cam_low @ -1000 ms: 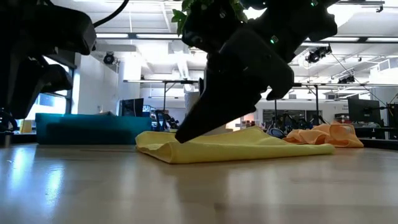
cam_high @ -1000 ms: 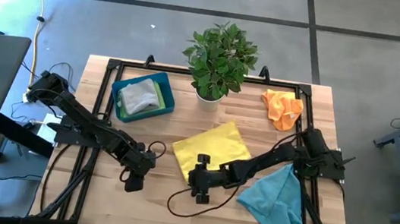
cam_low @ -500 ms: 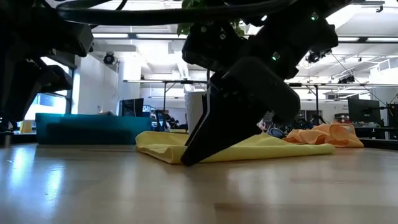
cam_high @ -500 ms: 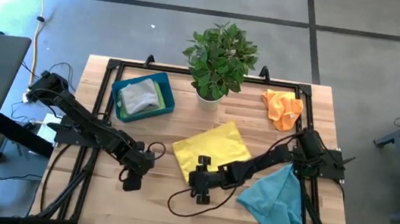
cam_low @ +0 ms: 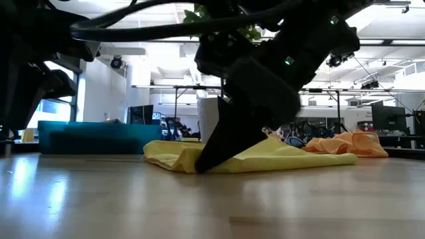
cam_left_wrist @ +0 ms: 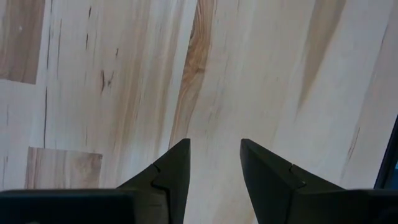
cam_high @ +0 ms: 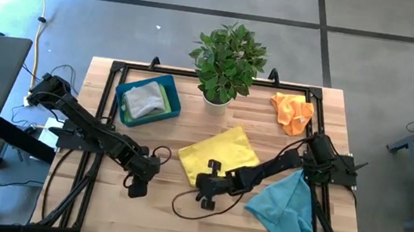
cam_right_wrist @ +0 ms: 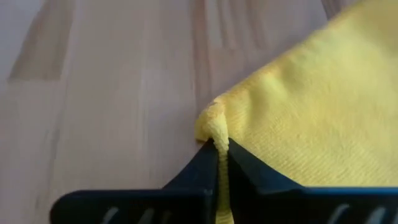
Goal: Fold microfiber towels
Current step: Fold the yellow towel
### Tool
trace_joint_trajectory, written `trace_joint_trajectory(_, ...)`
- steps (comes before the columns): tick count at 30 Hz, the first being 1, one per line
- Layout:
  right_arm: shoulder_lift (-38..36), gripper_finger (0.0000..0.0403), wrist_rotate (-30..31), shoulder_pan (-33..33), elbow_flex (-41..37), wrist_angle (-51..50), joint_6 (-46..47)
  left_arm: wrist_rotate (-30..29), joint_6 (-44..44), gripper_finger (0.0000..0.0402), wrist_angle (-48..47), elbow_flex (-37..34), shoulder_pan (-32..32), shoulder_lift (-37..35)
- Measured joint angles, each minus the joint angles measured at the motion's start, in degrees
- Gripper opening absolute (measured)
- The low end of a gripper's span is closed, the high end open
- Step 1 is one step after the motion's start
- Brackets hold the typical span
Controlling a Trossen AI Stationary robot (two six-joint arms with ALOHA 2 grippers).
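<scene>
A yellow towel (cam_high: pixel 220 151) lies spread on the table's middle. My right gripper (cam_right_wrist: pixel 221 151) is shut on its near left corner, reaching in from the table's right. My left gripper (cam_left_wrist: pixel 214 152) hangs open over bare wood at the table's near left (cam_high: pixel 137 189), with nothing between its fingers. A teal towel (cam_high: pixel 284 206) lies crumpled at the near right and an orange towel (cam_high: pixel 292 113) at the far right. A grey towel (cam_high: pixel 142 99) rests on a green one in the blue tray (cam_high: pixel 125 90). My right gripper pinches the yellow towel's near left corner (cam_right_wrist: pixel 213 126) between its two fingertips, raising a small ridge of cloth. One layer or several, I cannot tell. The fingers slant down from the table's right. The rest of the towel (cam_low: pixel 299 155) lies on the table.
A potted plant (cam_high: pixel 228 55) stands at the far middle, just beyond the yellow towel. A black cable (cam_high: pixel 180 205) loops above the wood near my right gripper. Bare wood lies along the near edge between the two arms.
My right gripper has rolled a little at the wrist and shut on the yellow towel's near left corner, which now bunches up slightly. The rest of the towel stays where it lay.
</scene>
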Motion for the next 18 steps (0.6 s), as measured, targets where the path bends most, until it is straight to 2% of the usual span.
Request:
trace_joint_trajectory(3,-0.68,0.0013,-1.05,-0.3,-0.02,-0.48,7.85,-0.1,-0.07,0.0131,0.14,0.0,-0.02,0.0)
trace_joint_trajectory(9,-6.0,0.0004,-1.04,-0.95,-0.16,-2.44,12.92,-0.1,-1.2,0.0131,0.2,0.0,0.58,0.0)
trace_joint_trajectory(14,-10.74,0.0002,-0.85,-2.4,-0.15,-10.01,19.04,-0.12,-2.71,0.0131,0.33,0.0,1.56,0.02)
trace_joint_trajectory(18,-12.41,0.0001,0.61,-4.96,-0.14,-20.19,32.29,-0.12,-4.62,0.0131,0.76,0.0,2.42,0.02)
